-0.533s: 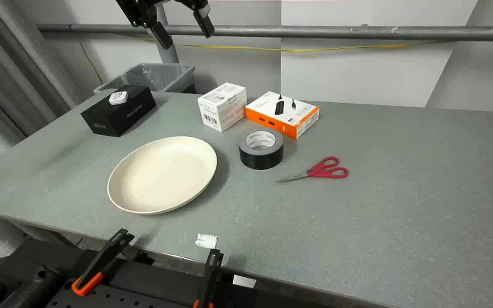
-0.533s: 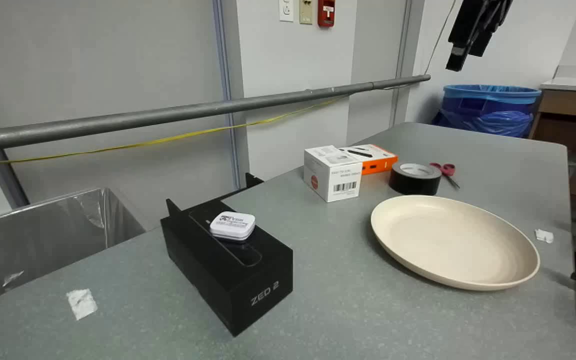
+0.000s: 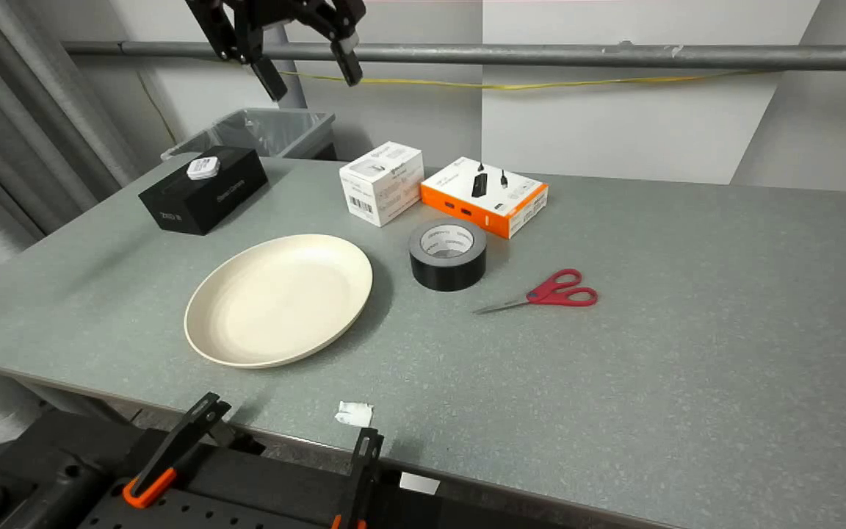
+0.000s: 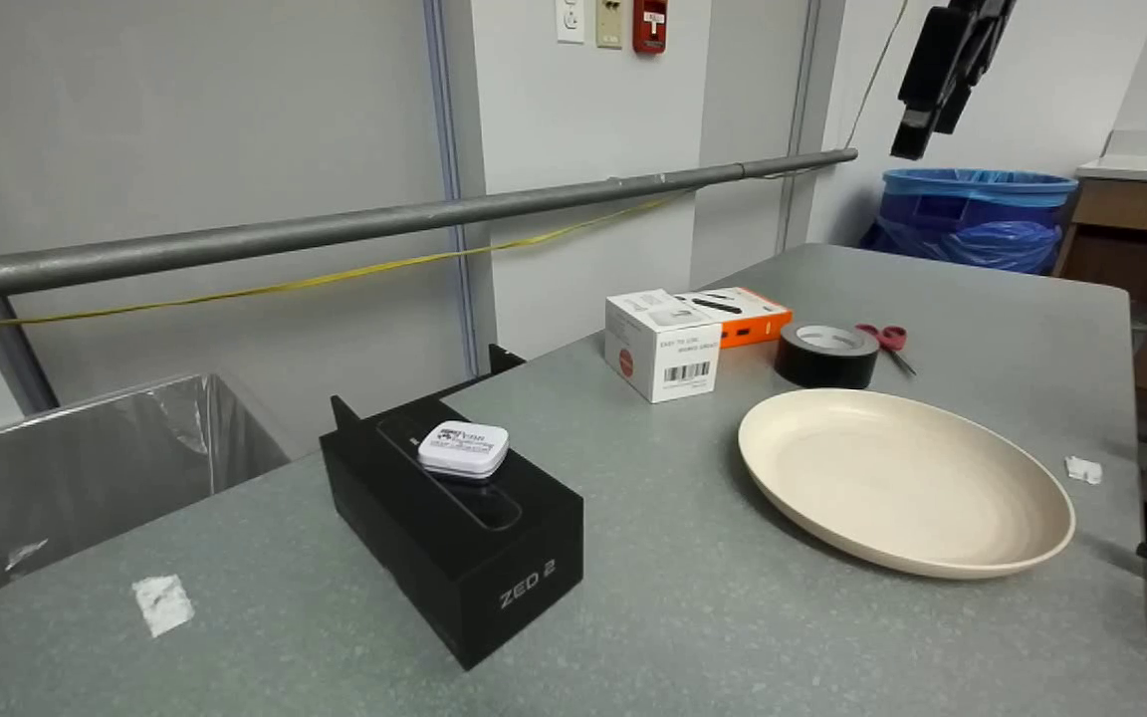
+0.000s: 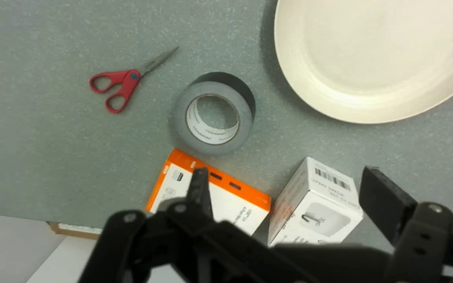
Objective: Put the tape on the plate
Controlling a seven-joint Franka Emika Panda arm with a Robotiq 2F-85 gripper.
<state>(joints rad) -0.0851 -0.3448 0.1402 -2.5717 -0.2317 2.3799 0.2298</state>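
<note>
Brought the tool (image 3: 314,88) a little lower over the last half second, to go by both exterior views, with no shift visible in anything on the desk (image 3: 687,330). Spread wide at the fingers (image 5: 385,202) and holding nothing, well above the desk. Yet to pick up the tape (image 3: 448,273), lying flat on the desk between the plate (image 3: 280,301) and the scissors (image 3: 540,294), touching neither, and just beside the orange-edged box (image 3: 483,197); hard to say whether touching that. Going straight down from here, could well land a finger on the orange-edged box or the white box (image 3: 382,182), both seen behind and between the fingers in the wrist view. Better to shift over the tape first. Even then, might shove the orange-edged box by squeezing a finger into the tight space beside it, or nudge the scissors by coming in wide. Cannot tell whether spread enough to straddle the whole tape; if not, could press on its top edge or, pinching only one wall, let it swing lopsided. Later, could catch the plate's raised rim by carrying too low, pushing the plate along or leaving the tape tilted across the edge.
</note>
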